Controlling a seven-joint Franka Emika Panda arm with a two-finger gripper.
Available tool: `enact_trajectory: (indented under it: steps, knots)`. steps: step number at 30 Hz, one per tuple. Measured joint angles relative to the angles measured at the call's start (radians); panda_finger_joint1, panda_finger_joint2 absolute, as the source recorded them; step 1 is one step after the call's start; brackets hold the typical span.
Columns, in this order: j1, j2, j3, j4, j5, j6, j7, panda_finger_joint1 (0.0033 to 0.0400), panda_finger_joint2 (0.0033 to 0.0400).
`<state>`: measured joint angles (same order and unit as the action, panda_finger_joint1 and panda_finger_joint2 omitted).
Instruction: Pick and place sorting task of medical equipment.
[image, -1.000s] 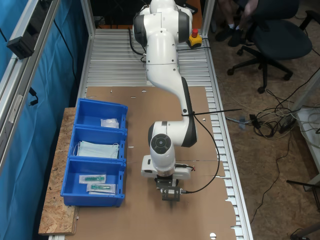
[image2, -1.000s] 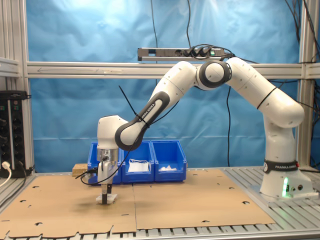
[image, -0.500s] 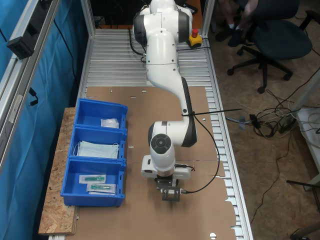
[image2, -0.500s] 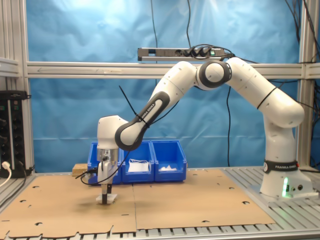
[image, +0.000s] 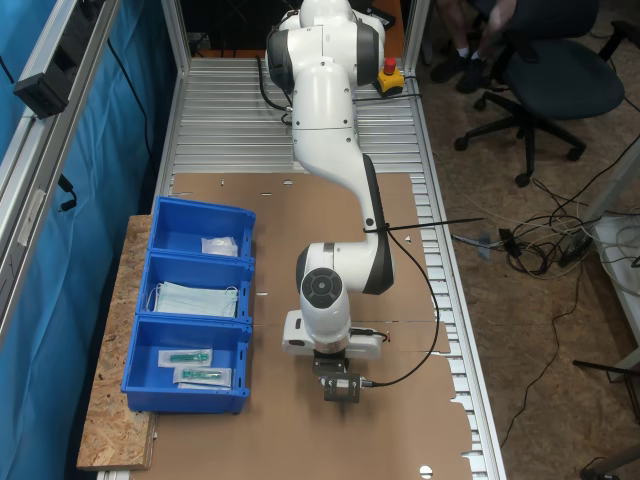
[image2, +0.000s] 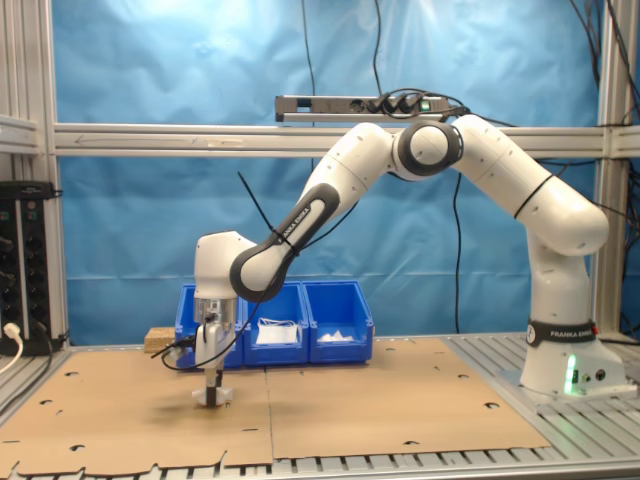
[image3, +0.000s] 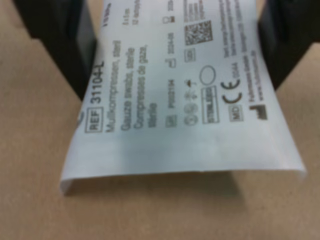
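The medical equipment, a flat white sealed packet (image3: 185, 125) with print, is bowed between my two black fingers (image3: 65, 45), its free edge curling just above the brown cardboard. My gripper (image3: 175, 50) is closing on it. In the second exterior view the gripper (image2: 210, 397) points straight down and squeezes the packet (image2: 219, 396) on the cardboard, in front of the blue bins. In the first exterior view the gripper (image: 340, 392) hangs under the white wrist, beside the nearest bin, and hides the packet.
Three joined blue bins (image: 240, 345) stand along the cardboard's edge: one holds a white packet (image: 220, 245), the middle one pale blue masks (image: 195, 298), the last one clear packets with green-tipped instruments (image: 195, 366). Cardboard mat (image2: 400, 400) spreads around. An office chair (image: 555, 70) stands off the table.
The gripper has closed a little, and the packet has bowed between its fingers. The bins have not changed.
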<state>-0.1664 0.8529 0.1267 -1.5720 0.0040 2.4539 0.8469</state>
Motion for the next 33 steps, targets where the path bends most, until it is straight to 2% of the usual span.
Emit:
enact_trajectory:
  steps: [2, 3, 11, 12, 24, 33]
  knots:
    - [0.0, 0.0, 0.0, 0.0, 0.0, 0.0, 0.0, 0.0278, 0.0278]
    - [0.0, 0.0, 0.0, 0.0, 0.0, 0.0, 0.0, 0.0197, 0.0197]
    - [0.0, -0.001, 0.0, 0.008, 0.0, 0.0, 0.0, 0.0197, 0.0197]
    - [0.0, -0.001, 0.0, 0.009, 0.0, 0.0, 0.0, 0.0083, 0.0083]
    - [0.0, -0.016, -0.003, 0.009, 0.0, -0.014, 0.0, 0.0083, 0.0083]
    - [0.0, -0.115, -0.026, -0.018, 0.0, -0.101, 0.0, 0.0083, 0.0083]
